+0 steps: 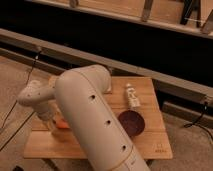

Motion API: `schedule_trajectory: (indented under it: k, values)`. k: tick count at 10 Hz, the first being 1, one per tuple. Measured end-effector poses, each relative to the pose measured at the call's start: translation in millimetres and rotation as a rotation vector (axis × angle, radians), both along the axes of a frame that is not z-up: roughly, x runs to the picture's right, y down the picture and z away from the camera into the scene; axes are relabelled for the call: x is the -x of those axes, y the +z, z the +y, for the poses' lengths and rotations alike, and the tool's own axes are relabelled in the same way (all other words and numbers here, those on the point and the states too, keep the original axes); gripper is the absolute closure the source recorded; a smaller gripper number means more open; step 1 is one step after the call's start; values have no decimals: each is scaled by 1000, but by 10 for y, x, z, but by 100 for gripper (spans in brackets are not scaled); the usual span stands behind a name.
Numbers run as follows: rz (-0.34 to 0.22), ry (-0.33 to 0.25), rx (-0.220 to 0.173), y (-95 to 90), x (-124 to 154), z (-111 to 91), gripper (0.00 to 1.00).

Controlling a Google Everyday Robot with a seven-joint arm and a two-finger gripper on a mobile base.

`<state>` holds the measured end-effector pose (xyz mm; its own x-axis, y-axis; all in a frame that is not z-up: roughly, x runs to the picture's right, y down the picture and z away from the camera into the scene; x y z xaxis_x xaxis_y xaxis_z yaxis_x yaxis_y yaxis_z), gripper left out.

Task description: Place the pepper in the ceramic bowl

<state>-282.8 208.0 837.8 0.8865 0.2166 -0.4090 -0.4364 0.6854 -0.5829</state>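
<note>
The pepper shows as a small orange-red patch on the left part of the wooden table, mostly hidden behind my arm. My gripper hangs down at the table's left edge, right beside the pepper; whether it touches the pepper is hidden. The ceramic bowl, dark maroon and round, sits on the table to the right of my arm, well apart from the gripper.
A white bottle lies on the table behind the bowl. My thick white arm crosses the middle of the table. A dark raised ledge runs behind the table. Cables lie on the floor at the left.
</note>
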Motion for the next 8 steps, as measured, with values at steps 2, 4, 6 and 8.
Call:
schedule_trajectory:
  k: [2,4,6,8]
  values:
    - [7,18,-3,16,-107,28,38]
    - [10,33,-6,34,-162,32,59]
    - [10,40,-4,34,-178,27,77]
    - [15,45,-3,11,-196,14,99]
